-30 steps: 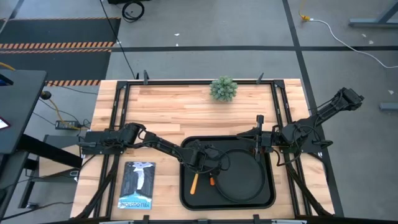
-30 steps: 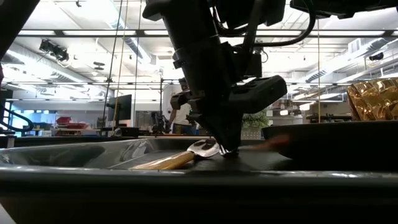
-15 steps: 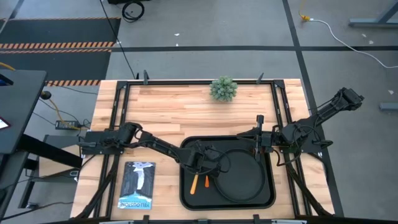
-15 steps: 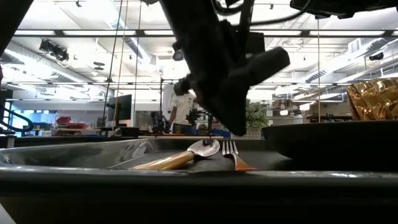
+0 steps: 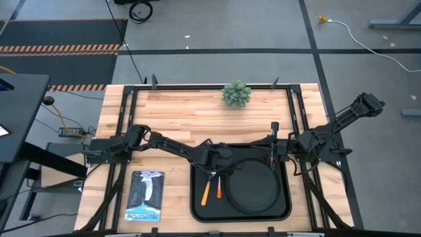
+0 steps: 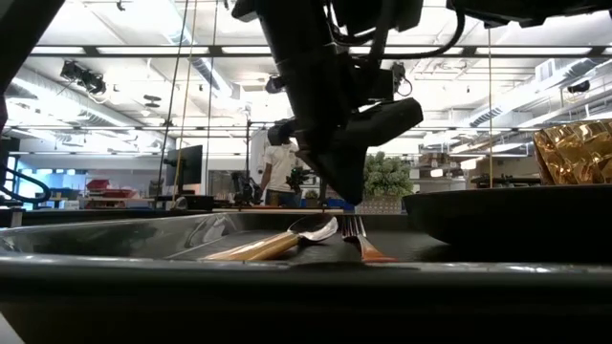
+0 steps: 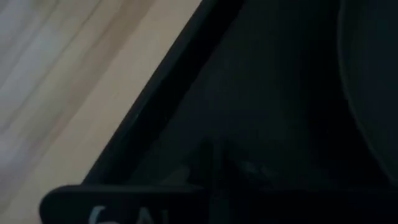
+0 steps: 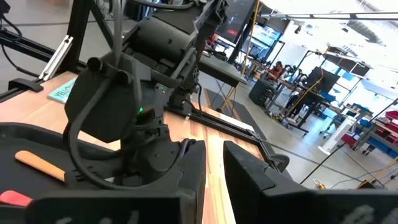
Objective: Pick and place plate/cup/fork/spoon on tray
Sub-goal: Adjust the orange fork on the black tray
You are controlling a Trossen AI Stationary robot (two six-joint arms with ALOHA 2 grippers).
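The black tray (image 5: pixel 195 197) holds the round black plate (image 5: pixel 253 191) on its right part. On its left part the spoon (image 5: pixel 206 191) and the fork (image 5: pixel 220 189) lie side by side, heads toward the far edge. In the low view the fork (image 6: pixel 360 239) lies flat beside the spoon (image 6: pixel 287 241). My left gripper (image 5: pixel 214 162) hangs empty just above the fork's tines (image 6: pixel 342 186). The amber cup (image 6: pixel 574 153) shows at the right of the low view, above the plate's rim (image 6: pixel 507 220). My right gripper (image 5: pixel 274 155) waits open over the tray's far right part.
A small green potted plant (image 5: pixel 237 94) stands near the table's far edge. A dark booklet (image 5: pixel 145 195) lies on the wood left of the tray. A person (image 6: pixel 282 172) stands far off in the room behind.
My left gripper has risen from the tray floor and drawn a little toward the table's far edge. The fork, blurred under its fingers a second ago, now lies still on the tray beside the spoon, free of the gripper.
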